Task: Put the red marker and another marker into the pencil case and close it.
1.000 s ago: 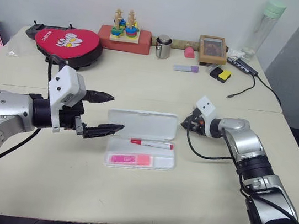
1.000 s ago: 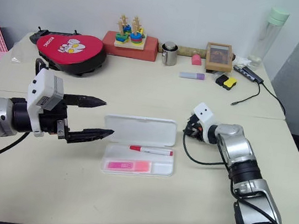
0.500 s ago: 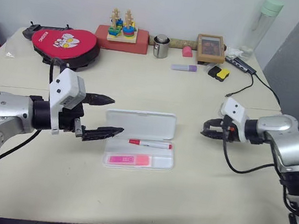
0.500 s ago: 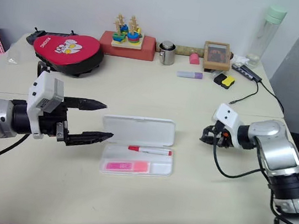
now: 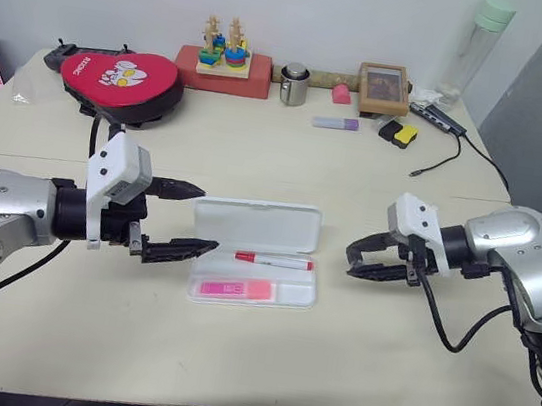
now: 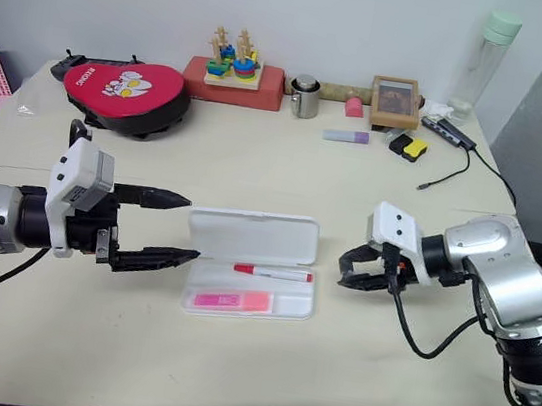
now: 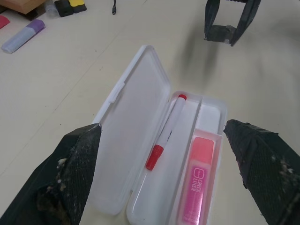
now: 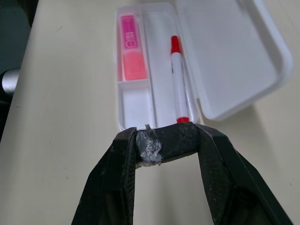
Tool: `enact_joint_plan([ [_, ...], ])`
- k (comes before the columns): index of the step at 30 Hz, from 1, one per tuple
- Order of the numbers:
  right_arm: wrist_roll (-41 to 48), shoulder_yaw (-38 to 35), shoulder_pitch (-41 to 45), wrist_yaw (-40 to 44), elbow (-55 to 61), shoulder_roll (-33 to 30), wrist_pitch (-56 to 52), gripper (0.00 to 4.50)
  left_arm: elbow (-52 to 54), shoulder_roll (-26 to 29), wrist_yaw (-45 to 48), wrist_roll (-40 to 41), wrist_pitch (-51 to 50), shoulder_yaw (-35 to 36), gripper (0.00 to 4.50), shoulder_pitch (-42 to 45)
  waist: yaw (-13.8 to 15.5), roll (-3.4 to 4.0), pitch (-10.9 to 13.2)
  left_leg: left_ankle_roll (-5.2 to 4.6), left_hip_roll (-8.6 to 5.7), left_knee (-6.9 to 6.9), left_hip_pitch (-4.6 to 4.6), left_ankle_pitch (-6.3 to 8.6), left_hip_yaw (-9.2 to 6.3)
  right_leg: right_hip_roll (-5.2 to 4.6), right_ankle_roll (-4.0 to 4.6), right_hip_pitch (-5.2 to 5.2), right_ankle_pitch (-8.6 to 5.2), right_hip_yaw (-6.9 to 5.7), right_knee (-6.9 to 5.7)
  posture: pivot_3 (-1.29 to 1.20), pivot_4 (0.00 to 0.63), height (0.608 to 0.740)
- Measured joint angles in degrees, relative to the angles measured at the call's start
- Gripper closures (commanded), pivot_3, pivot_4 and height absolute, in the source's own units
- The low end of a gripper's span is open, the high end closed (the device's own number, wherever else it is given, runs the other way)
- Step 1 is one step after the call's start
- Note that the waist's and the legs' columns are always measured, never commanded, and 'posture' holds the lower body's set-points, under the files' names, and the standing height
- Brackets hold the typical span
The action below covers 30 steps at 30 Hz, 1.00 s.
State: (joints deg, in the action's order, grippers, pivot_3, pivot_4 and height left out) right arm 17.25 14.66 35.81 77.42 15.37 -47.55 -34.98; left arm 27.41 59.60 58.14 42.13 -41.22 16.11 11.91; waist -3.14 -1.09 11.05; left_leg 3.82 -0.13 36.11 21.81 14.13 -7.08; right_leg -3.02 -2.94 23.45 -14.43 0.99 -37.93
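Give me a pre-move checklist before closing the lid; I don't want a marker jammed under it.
1. Red marker lying in the tray of the pencil case: ok.
2. Pink highlighter lying in the front compartment: ok.
3. Lid shut: not ok, it lies open flat behind the tray.
4. Left hand empty, fingers wide apart beside the case: ok.
5. Right hand empty, clear of the case: ok.
6. Markers low enough for the lid: cannot tell.

Bare table [image 5: 355, 326] flanks pencil case [image 5: 254, 251] (lid raised).
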Motion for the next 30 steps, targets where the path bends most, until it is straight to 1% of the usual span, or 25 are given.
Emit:
enact_joint_plan([
  [3,-0.25,2.52,0.07,-0.44,0.44,3.02,0.81,2.94,-0.28,-0.01,-0.14,-0.24,0.17,-0.02,0.0,0.41,0.0,0.0,0.0,0.0,0.0,0.01,-0.01,0.0,-0.02,0.0,0.0,0.0,0.0,-0.02,-0.03,0.0,0.15,0.74],
  [10,-1.03,5.47,0.98,-0.66,0.55,5.16,3.13,2.94,-0.98,-0.4,-1.16,-0.82,0.32,-0.59,0.0,2.07,0.14,-0.01,0.0,0.0,0.0,0.0,-0.01,0.0,-0.03,0.0,0.0,0.0,0.0,-0.02,-0.02,0.0,0.15,0.74],
  [21,-6.58,11.57,2.9,-3.45,-3.92,12.26,6.74,2.94,-1.36,-0.87,-1.26,-2.03,0.62,-1.33,0.0,2.57,0.05,-0.01,-0.01,0.0,0.0,0.01,-0.01,0.0,-0.04,0.01,0.01,0.01,0.0,-0.02,-0.04,0.0,0.15,0.74],
  [25,-8.71,12.73,3.28,-3.92,-5.86,13.24,8.84,2.94,-2.33,-0.98,-1.25,-2.24,0.71,-2.06,0.0,3.7,0.05,-0.01,-0.01,0.01,0.0,0.01,-0.01,0.0,-0.04,0.01,0.01,0.01,0.01,-0.03,-0.04,0.0,0.15,0.74],
  [30,-12.14,15.87,3.09,-3.72,-9.68,13.81,14.59,2.94,-2.72,-1.16,-1.24,-2.93,0.91,-2.42,0.0,4.32,0.03,-0.01,-0.01,0.0,-0.01,0.0,0.0,0.0,-0.03,0.01,0.01,0.01,0.01,-0.02,-0.04,0.0,0.15,0.74],
])
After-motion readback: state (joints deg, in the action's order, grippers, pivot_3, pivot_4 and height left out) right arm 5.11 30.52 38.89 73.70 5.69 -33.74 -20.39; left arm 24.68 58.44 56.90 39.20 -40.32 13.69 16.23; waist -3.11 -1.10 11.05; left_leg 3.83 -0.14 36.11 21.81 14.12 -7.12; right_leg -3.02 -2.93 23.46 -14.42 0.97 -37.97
